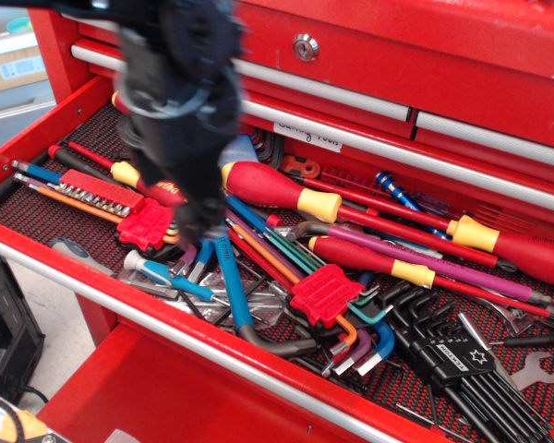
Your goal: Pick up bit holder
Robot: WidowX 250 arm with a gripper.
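The bit holder (100,190) is a flat red strip with a row of short silver bits. It lies at the left of the open red drawer (37,247), next to a red clip of coloured hex keys (148,227). My black gripper (174,198) is motion-blurred and hangs just right of the bit holder, above the "wiha" screwdriver (134,175). Its two fingers blur into one dark shape and hold nothing. The gripper hides part of the "wiha" screwdriver.
The drawer is packed with tools: a long blue hex key (227,277), red-and-yellow screwdrivers (286,189), a second red hex-key clip (325,293) and a black hex-key set (452,360). Closed drawers (369,65) rise behind it.
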